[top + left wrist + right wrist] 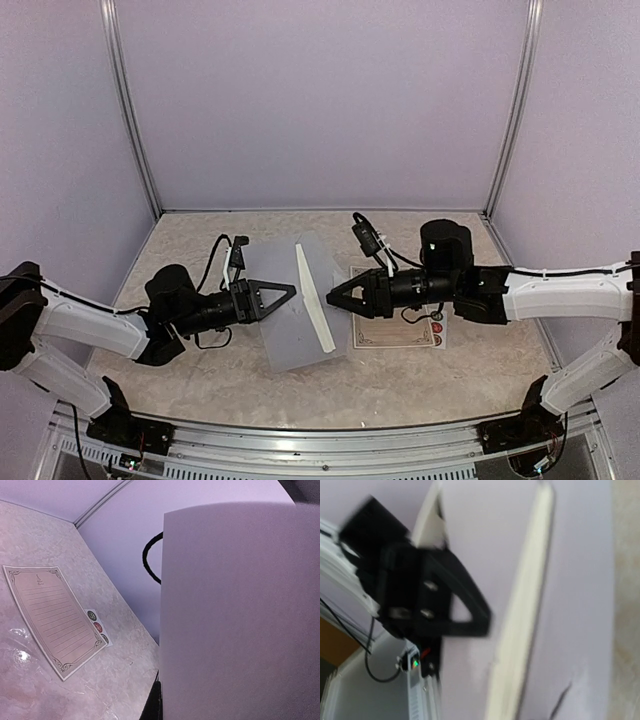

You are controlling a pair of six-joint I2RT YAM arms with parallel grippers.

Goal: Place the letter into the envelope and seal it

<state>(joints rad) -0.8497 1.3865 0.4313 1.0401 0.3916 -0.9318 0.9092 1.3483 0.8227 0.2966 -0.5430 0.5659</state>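
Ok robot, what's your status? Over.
Left gripper shut on the envelope. Right gripper at its other edge, grip unclear. Letter on table under right arm, not inside.

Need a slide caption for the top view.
Left hand grips the envelope, right hand at its opposite edge; the letter lies flat beside it, not yet inserted.

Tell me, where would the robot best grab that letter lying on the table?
Probably take the letter by its near edge, coming in low from the front: it lies flat, the sticker strip borders its right side, and the right arm covers the far part.
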